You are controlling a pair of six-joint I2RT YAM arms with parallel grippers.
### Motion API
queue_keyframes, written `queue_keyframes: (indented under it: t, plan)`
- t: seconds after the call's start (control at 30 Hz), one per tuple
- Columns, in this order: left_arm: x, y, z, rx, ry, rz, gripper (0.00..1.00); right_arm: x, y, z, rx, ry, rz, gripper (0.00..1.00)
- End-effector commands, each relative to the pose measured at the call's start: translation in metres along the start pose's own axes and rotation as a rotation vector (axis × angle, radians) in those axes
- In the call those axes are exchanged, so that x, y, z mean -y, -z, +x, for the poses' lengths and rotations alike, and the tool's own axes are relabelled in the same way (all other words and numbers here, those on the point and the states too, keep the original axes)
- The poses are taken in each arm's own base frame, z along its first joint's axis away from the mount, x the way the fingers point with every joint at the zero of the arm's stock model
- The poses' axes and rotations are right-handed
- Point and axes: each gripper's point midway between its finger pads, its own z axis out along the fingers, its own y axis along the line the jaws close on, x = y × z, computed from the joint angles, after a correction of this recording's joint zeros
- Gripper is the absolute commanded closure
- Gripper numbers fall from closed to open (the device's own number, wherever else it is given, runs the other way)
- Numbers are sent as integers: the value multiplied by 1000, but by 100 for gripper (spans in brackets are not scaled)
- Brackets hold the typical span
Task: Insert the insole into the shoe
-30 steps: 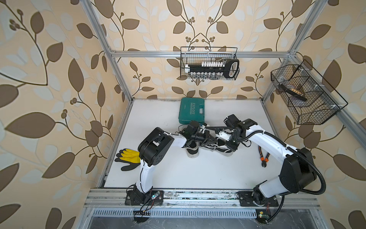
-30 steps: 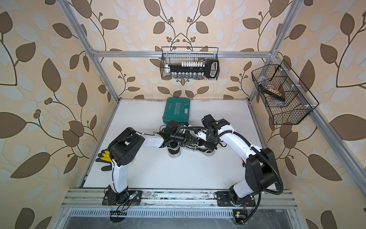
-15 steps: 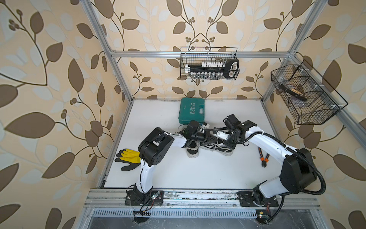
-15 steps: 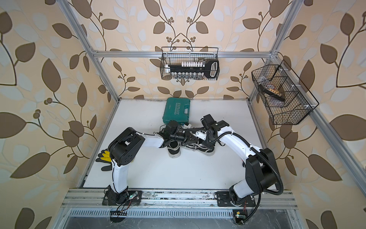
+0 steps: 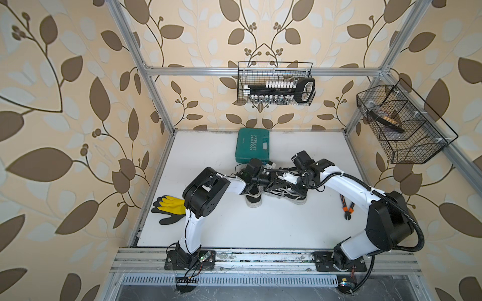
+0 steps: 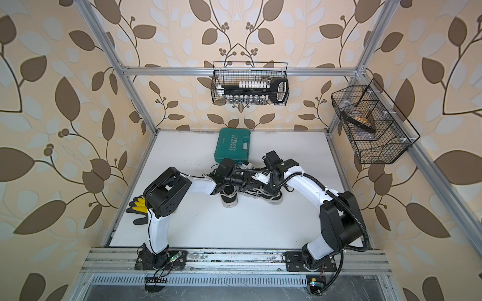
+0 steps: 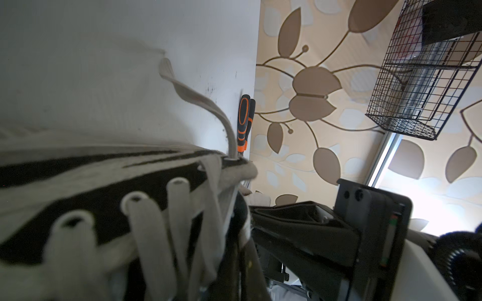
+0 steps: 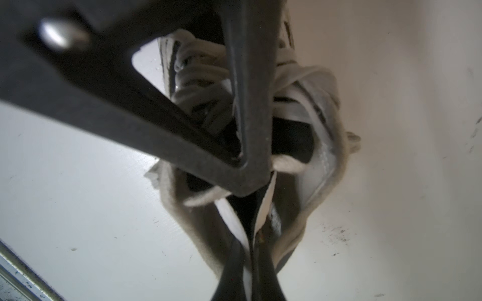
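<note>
At the middle of a white bench (image 5: 260, 229), two white-and-black robot arms meet over a black sneaker with pale laces, the shoe (image 5: 289, 194), which lies sideways across the bench in both top views. The left end effector (image 5: 272, 182) reaches in from the left and the right end effector (image 5: 296, 186) from the right; both are at the shoe's opening.

Seen from the right wrist, the right end effector is pressed together on a thin white-and-black sheet, the insole (image 8: 238, 232), which stands on edge in the shoe's opening between the grey padded collar walls. A dark finger (image 8: 250, 104) of the left end effector dips into the same opening beside the laces (image 7: 146, 229). That end effector is also pressed together; whether it pinches anything cannot be told.

A second black sneaker (image 5: 253, 202) sits touching the first, its heel pointing toward the arm bases. A green tool case (image 5: 252, 146) lies closed behind the shoes. Yellow-and-black gloves (image 5: 170, 208) rest at the bench's left edge, and orange-handled pliers (image 5: 347, 208) lie near the right edge. Two black wire baskets hang on the leaf-patterned walls, one at the back (image 5: 276, 83) and one on the right (image 5: 401, 127).
</note>
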Motion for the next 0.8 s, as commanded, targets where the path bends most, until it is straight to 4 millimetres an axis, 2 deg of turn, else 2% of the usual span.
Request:
queue_keyframes:
  t: [0.0,0.13,0.27,0.43,0.47,0.5,0.53,0.6,0.7,0.77]
  plan:
    - [22,-1,9,-46,-77,58,100,-5,2,-28,129,-17,-46,100]
    - [26,0,8,-45,-80,60,100,3,-3,-10,69,-1,-14,100]
    - [26,1,9,-51,-82,43,100,0,-3,-29,97,7,-37,97]
    - [30,2,8,-44,-84,50,100,0,-7,-21,92,16,-23,93]
    - [29,2,8,-45,-83,46,100,-1,-6,-24,96,6,-32,89]
    - [29,1,9,-50,-83,43,100,-1,-3,-25,85,-10,-37,78]
    - [28,1,9,-50,-82,43,100,2,1,-23,69,-30,-30,69]
    - [30,2,8,-42,-85,42,100,2,14,-17,47,-51,-15,58]
    - [32,2,7,-34,-91,43,100,1,33,-6,50,-102,20,37]
    - [33,2,6,-35,-92,44,100,2,45,2,56,-149,57,30]
